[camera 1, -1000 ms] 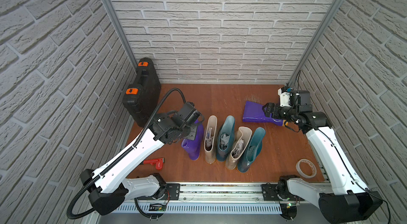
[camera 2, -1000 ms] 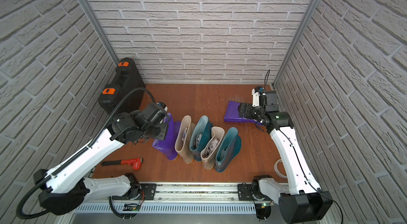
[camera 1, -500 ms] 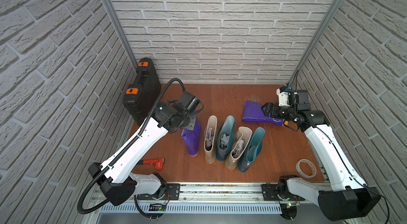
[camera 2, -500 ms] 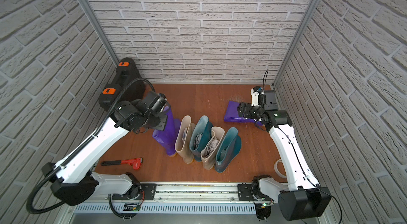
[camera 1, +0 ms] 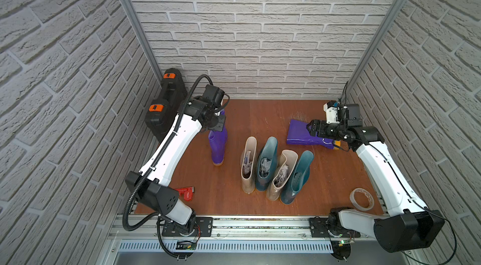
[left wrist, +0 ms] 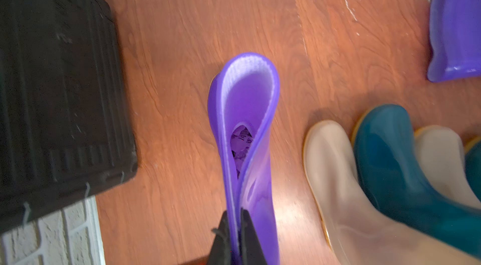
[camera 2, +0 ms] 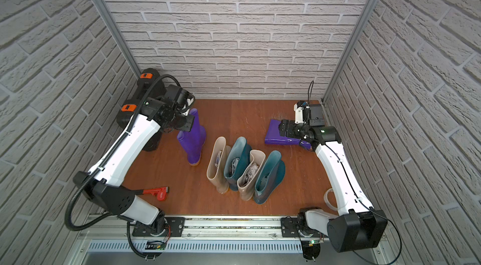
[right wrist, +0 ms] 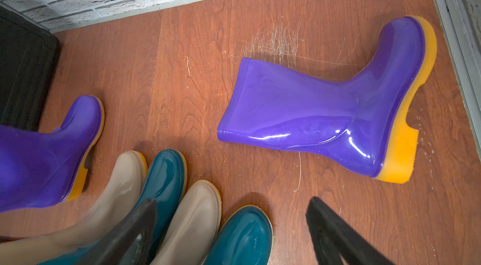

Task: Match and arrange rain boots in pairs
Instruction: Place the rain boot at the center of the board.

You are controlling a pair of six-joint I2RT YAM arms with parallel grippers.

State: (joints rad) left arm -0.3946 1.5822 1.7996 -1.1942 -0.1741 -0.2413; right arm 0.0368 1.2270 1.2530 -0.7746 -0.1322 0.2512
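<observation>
The left gripper (left wrist: 236,224) is pinched tight on the thin rim of the upright glossy purple rubber boot (camera 1: 218,146), centre-left in both top views. That soft rim could slip or fold, toppling it. The right gripper (camera 1: 311,128), jaws apart, hovers over the flat-lying purple boot (camera 1: 299,134), centre-right, seemingly not touching it. Counted: two purple boots, two beige boots (camera 1: 248,162), two dark teal boots (camera 1: 266,162).

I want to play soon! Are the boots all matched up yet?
Not yet. Done: the beige boots and teal boots stand upright, but alternating in one row. In hand: the left jaws pinch the standing purple boot by its rim. Left: the other purple boot lies on its side by the open right jaws, and no colour is paired.
</observation>
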